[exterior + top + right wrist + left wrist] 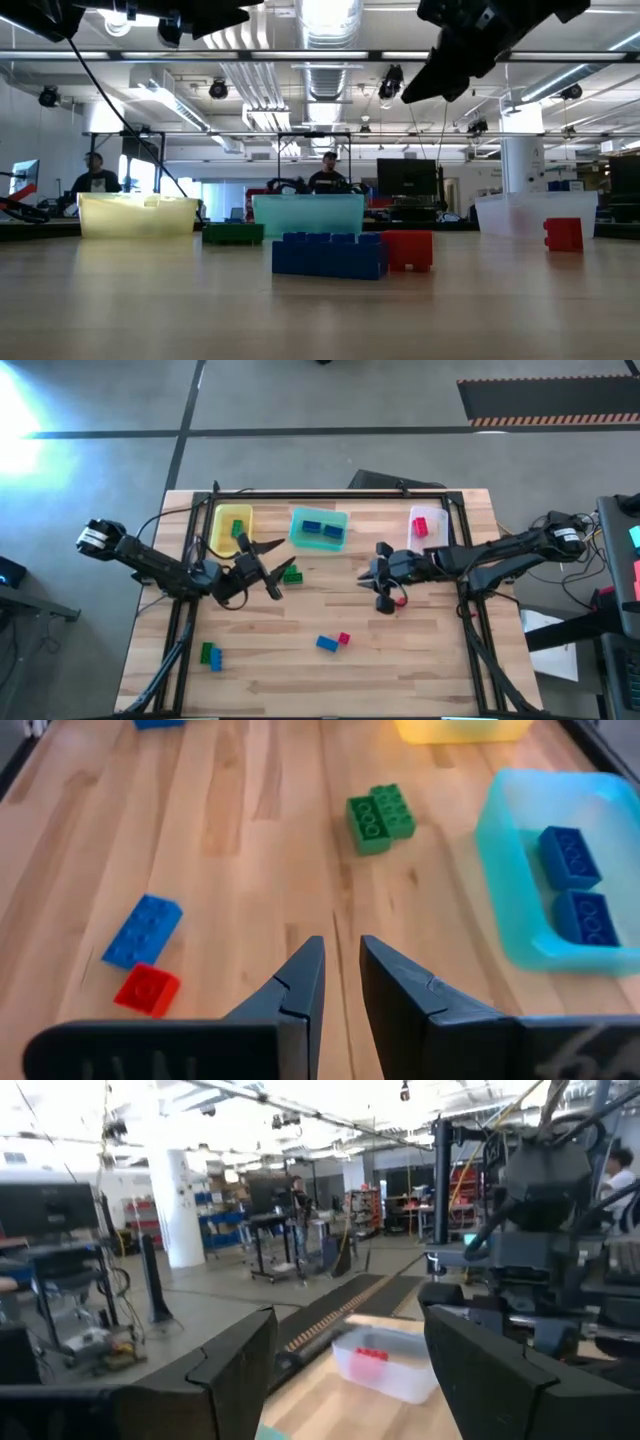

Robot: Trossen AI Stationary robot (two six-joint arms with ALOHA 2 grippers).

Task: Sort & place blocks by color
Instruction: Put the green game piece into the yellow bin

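no readable text, labels, brands, numbers or signs on anything in view

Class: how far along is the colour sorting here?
Done: two blue blocks in the teal bin, a green block in the yellow bin, a red block in the clear bin.
In hand: nothing; right gripper shut, empty; left gripper open.
Left: loose blocks on the table.

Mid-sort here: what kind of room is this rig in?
Likely an open industrial lab or workshop: exposed ceiling ducts, people at monitors behind the table, and blue storage shelving on a bare concrete floor.
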